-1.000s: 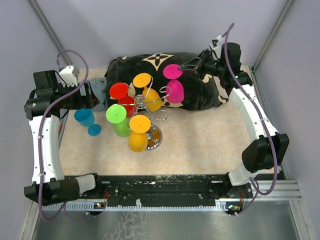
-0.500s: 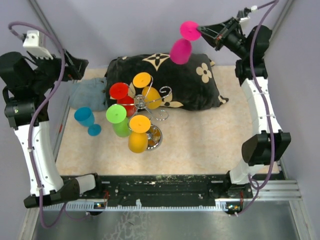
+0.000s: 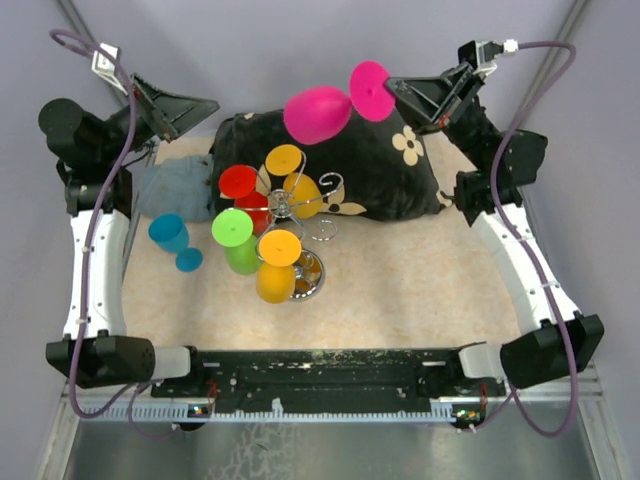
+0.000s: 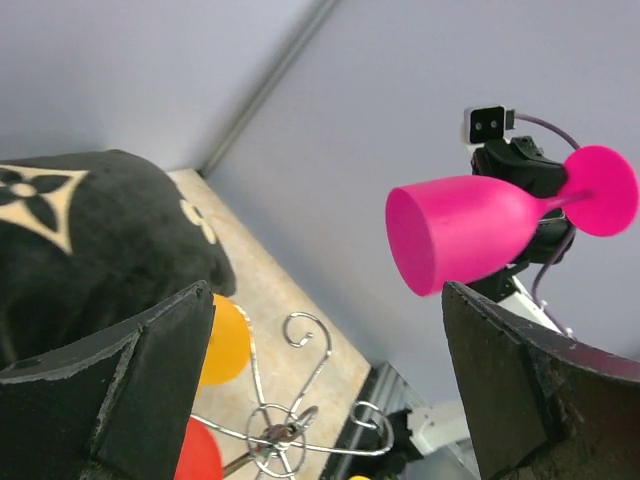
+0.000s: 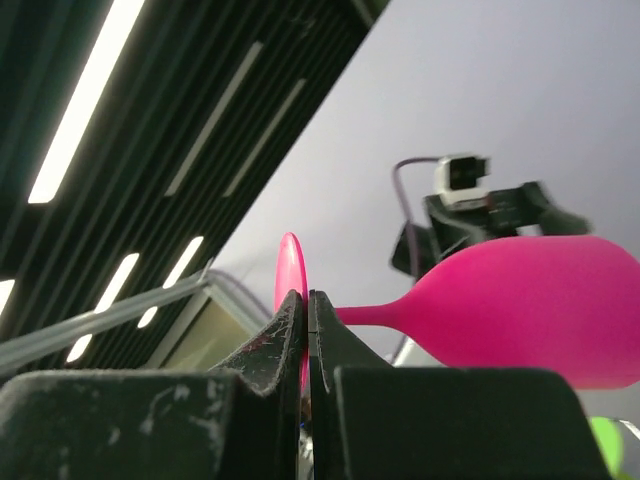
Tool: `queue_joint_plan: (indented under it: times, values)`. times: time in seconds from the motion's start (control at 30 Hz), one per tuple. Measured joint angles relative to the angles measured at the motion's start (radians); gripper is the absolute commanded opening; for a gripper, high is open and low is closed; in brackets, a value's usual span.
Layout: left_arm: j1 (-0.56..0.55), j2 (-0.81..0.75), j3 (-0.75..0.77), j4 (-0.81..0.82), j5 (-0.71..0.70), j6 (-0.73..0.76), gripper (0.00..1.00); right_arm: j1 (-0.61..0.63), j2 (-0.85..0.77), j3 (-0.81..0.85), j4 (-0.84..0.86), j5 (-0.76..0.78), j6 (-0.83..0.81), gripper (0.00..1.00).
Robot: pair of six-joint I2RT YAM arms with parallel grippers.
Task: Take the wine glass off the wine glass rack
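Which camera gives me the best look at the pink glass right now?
Left wrist: the pink glass shows whole, side-on, rim to foot. Top external has it foreshortened from above. Right wrist crops the bowl and shows the foot edge-on, pinched between the right fingers.

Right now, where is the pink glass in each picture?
Top: glass upper middle, at the pillow's far edge.
Left wrist: glass right of centre, lying sideways.
Right wrist: glass at the right.
Shared landmark: the right gripper, shut at its foot end.
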Motion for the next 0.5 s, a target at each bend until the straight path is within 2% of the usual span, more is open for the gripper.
queue_joint_plan:
  times: [0.23, 0.5]
  values:
    - [-0.1, 0.041, 0.015, 0.199, 0.063, -0.123, 1.0, 0.149, -0.013, -0.001, 0.132, 0.089, 0.009, 0.0]
    - [-0.115, 0.042, 0.015, 0.37, 0.108, -0.22, 1.0, 0.193, 0.092, 0.022, 0.172, 0.154, 0.008, 0.0]
